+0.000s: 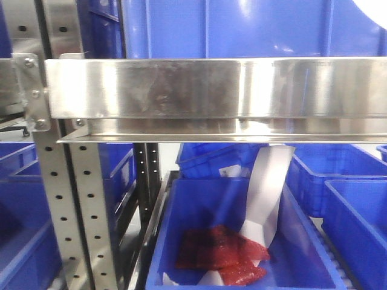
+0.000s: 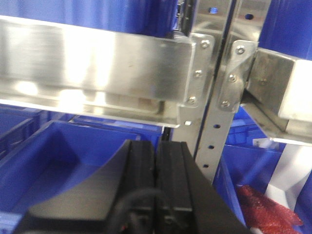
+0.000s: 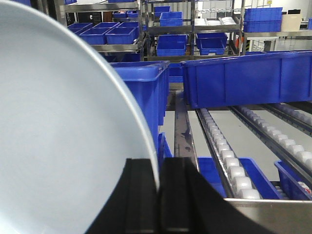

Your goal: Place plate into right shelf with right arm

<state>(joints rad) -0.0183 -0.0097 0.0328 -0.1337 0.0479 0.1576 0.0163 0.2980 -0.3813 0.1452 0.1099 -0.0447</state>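
Right tool [image 3: 160,168]: clamped on the rim of the plate, with the edge pinched between its two black fingers.
Plate [image 3: 63,136]: white and glossy, held on edge and nearly upright. It fills the left half of the right wrist view. Its lower part is hidden by the tool, so whether it touches anything cannot be told.
Shelf [image 1: 211,87]: shiny steel, with a wide horizontal rail and perforated uprights. In the right wrist view, roller tracks [image 3: 222,146] run away from the plate into the level beyond it.
Large bin [image 3: 243,78]: blue, sitting across the roller tracks, well behind the plate.
Tall bin [image 3: 144,92]: blue, just behind the plate's right edge.
Left tool [image 2: 156,148]: fingers pressed together with nothing between them, raised in front of the rail and an upright.
Lower bin [image 1: 199,199]: blue, below the rail. It holds a red packet [image 1: 221,254] and a white paper strip [image 1: 266,187] that leans up toward the rail.
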